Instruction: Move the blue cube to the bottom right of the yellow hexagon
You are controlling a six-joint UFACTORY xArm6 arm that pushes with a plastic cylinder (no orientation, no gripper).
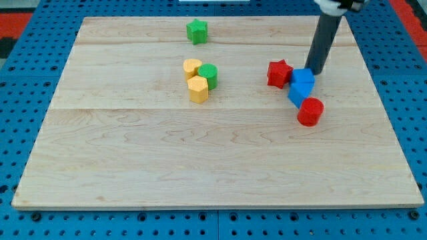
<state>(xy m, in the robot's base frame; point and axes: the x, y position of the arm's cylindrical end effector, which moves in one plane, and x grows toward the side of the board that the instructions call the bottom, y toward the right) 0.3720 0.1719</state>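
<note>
The blue cube (303, 79) sits at the view's right, between a red star (279, 73) on its left and my tip (315, 72), which touches its upper right corner. A second blue block (296, 96) lies just below the cube, and a red cylinder (310, 111) lies below that. The yellow hexagon (198, 89) stands near the board's middle, far to the cube's left. A yellow rounded block (192, 67) sits just above the hexagon and a green cylinder (208, 75) at its upper right.
A green star (197, 31) stands near the top edge of the wooden board (133, 160). A blue perforated table surrounds the board.
</note>
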